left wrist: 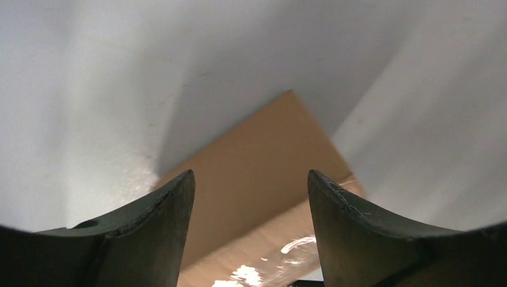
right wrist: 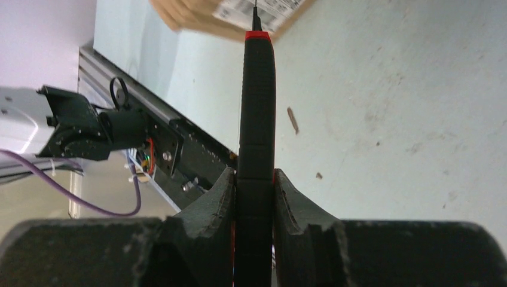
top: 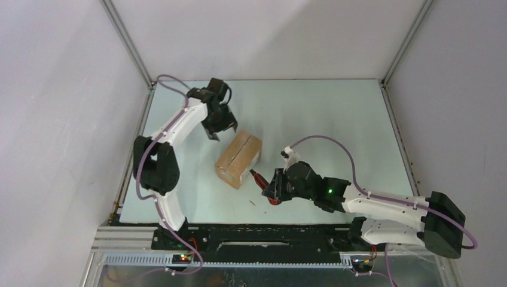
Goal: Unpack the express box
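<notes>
The express box [top: 239,159] is a small brown cardboard carton, closed, with tape along its top seam and a white label on its near side. It lies mid-table. My left gripper [top: 222,133] is open and empty, just beyond the box's far left corner; in the left wrist view the box [left wrist: 257,173] shows between the spread fingers [left wrist: 173,209]. My right gripper [top: 272,190] is shut on the knife [right wrist: 257,107], black-handled with red trim. Its tip points at the box's labelled near side [right wrist: 263,12], very close to it.
The pale green tabletop [top: 323,119] is walled by white panels on three sides. A black and aluminium rail [top: 263,236] with the arm bases runs along the near edge. A small brown scrap [right wrist: 292,119] lies on the table near the knife.
</notes>
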Tool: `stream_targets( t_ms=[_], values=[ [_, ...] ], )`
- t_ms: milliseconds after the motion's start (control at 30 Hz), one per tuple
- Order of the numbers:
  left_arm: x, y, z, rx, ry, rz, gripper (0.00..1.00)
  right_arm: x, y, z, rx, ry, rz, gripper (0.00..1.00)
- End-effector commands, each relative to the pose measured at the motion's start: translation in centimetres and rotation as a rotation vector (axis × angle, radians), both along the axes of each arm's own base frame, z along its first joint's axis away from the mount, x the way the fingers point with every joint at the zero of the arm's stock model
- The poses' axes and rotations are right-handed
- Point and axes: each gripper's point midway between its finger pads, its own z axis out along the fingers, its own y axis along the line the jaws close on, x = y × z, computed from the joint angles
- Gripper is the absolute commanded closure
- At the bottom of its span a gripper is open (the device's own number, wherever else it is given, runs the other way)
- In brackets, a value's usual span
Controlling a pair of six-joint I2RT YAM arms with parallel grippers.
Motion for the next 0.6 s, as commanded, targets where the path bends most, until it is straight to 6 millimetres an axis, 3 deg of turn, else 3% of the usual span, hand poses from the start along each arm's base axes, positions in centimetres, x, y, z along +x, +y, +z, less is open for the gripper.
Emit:
stream_targets(
  t_ms=[0, 100, 300, 400, 500, 567],
  values=[
    [1.5, -3.9, 2.5, -0.014, -0.044, -0.164, 0.28, -0.3, 1.1, 2.9, 0.051, -0.048, -0.006, 1.00],
    [1.8, -4.9, 3.0, -0.029, -0.062, -0.205, 0.24, -0.4, -0.1, 2.8, 0.022, -0.049, -0.029, 1.00],
    [1.0, -2.4, 6.1, 0.052, -0.141, -0.193, 0.12, 1.0, -4.5, 2.9, -0.064, -0.080, -0.111, 1.00],
    [-1.3, -0.3, 8.2, 0.090, -0.189, -0.149, 0.08, 2.8, -7.3, 2.9, -0.102, -0.098, -0.181, 1.00],
    [-4.6, 1.3, 8.3, 0.098, -0.187, -0.098, 0.06, 5.2, -8.6, 3.6, -0.087, -0.125, -0.225, 1.00],
    [-7.2, 1.7, 7.8, 0.075, -0.187, -0.085, 0.06, 7.1, -8.4, 4.2, -0.072, -0.165, -0.228, 1.00]
  ],
)
